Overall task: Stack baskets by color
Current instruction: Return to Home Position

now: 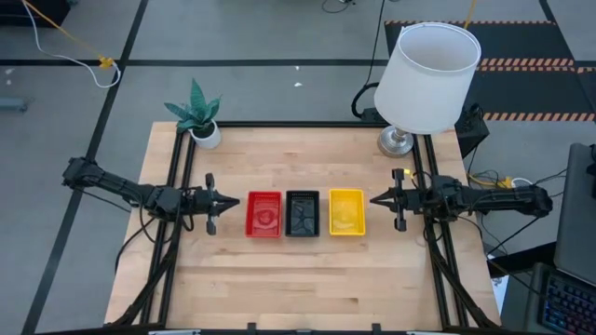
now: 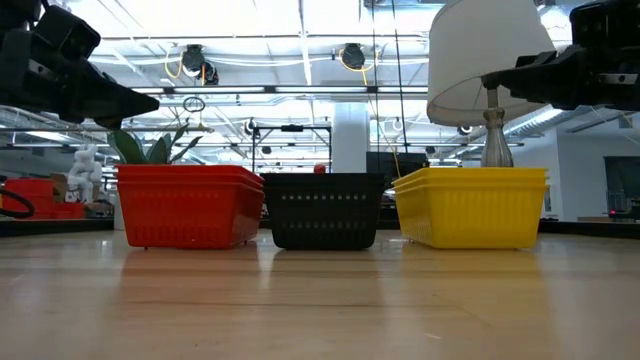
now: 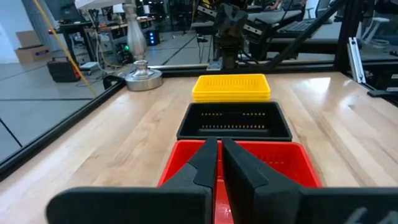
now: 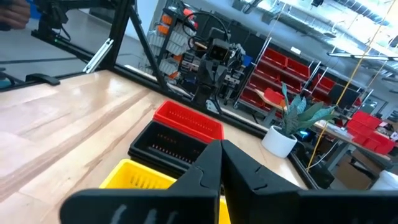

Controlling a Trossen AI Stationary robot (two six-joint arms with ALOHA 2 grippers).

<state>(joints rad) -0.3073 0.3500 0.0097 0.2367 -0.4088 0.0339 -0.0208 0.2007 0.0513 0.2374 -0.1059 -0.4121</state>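
Flanking the black baskets (image 1: 303,213) on the surface (image 1: 307,279): red baskets (image 1: 264,214), yellow baskets (image 1: 346,212), just beside. Likely light, stiff; best pinched at a rim. Left tool (image 1: 212,202), right tool (image 1: 398,199) farther out, pressed together, empty.

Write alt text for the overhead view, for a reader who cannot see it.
Red baskets, black baskets and yellow baskets sit nested by colour, side by side on a wooden table. The left gripper points at the red end, the right gripper at the yellow end, both shut and clear of them. A lamp and plant stand beyond.
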